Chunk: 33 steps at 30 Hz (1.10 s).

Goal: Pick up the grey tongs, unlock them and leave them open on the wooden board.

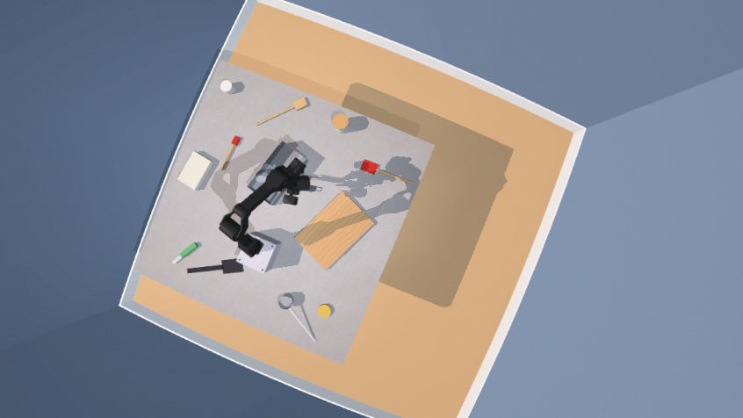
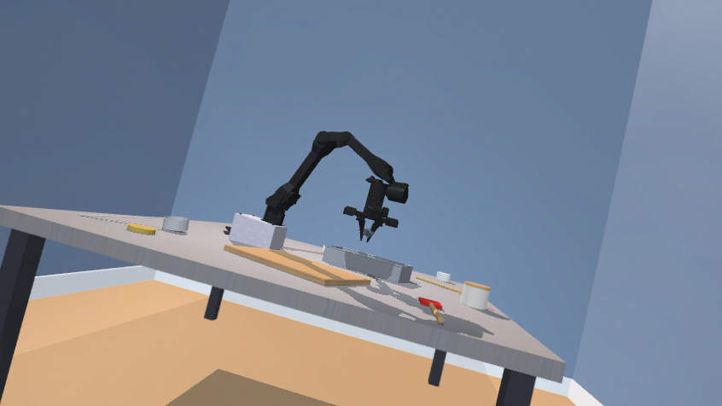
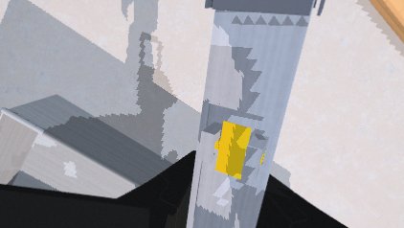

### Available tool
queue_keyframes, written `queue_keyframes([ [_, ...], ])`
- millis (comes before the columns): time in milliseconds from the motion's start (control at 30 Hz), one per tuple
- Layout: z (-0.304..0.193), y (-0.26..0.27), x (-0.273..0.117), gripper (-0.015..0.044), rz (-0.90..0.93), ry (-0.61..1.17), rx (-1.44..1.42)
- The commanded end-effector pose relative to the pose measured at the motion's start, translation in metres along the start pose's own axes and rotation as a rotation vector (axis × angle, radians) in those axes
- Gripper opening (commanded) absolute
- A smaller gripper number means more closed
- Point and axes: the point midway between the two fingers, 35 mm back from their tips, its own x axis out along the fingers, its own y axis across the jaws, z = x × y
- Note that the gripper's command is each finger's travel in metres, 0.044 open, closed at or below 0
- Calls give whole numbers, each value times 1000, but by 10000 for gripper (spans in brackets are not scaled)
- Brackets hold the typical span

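Observation:
My gripper (image 2: 364, 238) (image 3: 218, 163) is shut on the grey tongs (image 2: 369, 233) (image 3: 258, 62) (image 1: 315, 188), which are off the tin and in the air. In the wrist view the tongs run lengthwise between the black fingers, with a yellow piece on them near the fingertips. They look roughly level in the exterior view; whether they are locked cannot be told. The gripper points down above the side of the roasting tin (image 2: 383, 267) (image 3: 86, 170) nearest the board. The wooden board (image 1: 337, 228) (image 2: 282, 259) (image 3: 394, 14) lies beside the tin. The arm hides most of the tongs from above.
A red-headed brush (image 1: 369, 167) (image 2: 430, 303) lies beyond the board. A jar with an orange lid (image 1: 340, 122) (image 2: 474, 295) stands past the tin. A cream block (image 1: 194, 169) lies on the tin's other side. A small pan (image 1: 285, 300) and a yellow disc (image 1: 324, 311) are beyond the arm's base.

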Motion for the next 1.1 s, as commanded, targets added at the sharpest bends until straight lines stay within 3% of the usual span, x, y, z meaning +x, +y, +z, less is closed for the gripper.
queue_keyframes([
  [0,18,-5,-6,-150,11,0,-72],
  [1067,130,-89,-16,-150,2,-12,-540],
])
